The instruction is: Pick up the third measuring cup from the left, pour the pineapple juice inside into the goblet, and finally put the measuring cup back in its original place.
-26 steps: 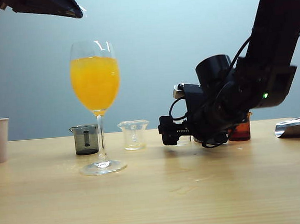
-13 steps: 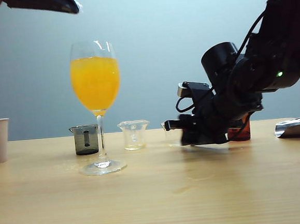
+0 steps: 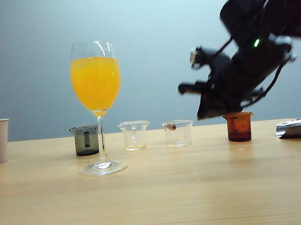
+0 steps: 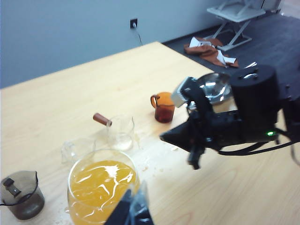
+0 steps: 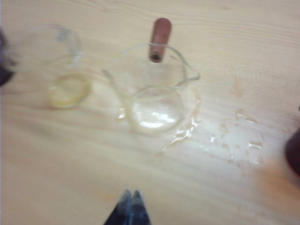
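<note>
Third measuring cup (image 3: 177, 133): stands upright on the bench (image 3: 157, 195), between the all-clear cup (image 3: 134, 135) and the amber cup (image 3: 238, 126); brown tab handle at its rim; held by nothing.
Pineapple juice: none to be made out in the third cup; a pale yellow trace lies in the bottom of the all-clear cup.
Spill (image 5: 234, 140): clear drops on the wood just beside the third cup.
Goblet (image 3: 98, 106): upright, bowl full of orange juice, in front of the smoky grey cup (image 3: 86, 140).
Right gripper (image 5: 131, 206): raised above the bench, fingertips pressed together, empty.
Left gripper (image 4: 133, 211): over the goblet; fully shut, empty.
Writing: faint graduation marks on the cups, unreadable.
</note>
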